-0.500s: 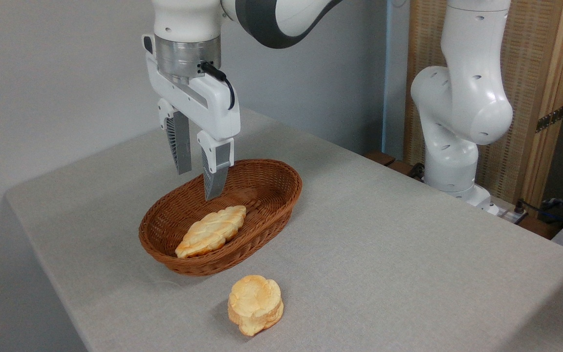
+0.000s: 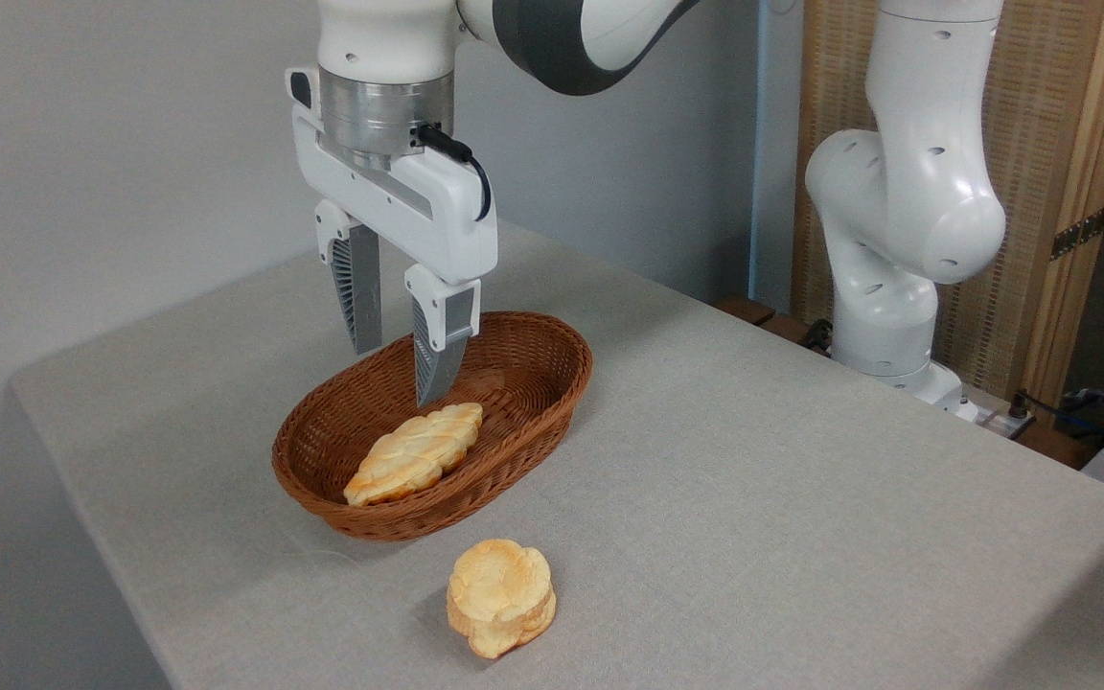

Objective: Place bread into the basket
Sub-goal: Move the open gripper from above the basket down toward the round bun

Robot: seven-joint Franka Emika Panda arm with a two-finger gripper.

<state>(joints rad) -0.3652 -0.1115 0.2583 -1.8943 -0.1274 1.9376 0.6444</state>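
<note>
Overhead at the left, the tool hangs above the basket, its two grey fingers pointing down with a wide gap between them and nothing held. Below it, the oval brown wicker basket rests on the grey table and holds a pale braided loaf lying lengthwise. Just in front of the basket, on the bare cloth, sits the bread, a small golden bun, apart from the basket's rim. Farther right stands the arm's white base.
</note>
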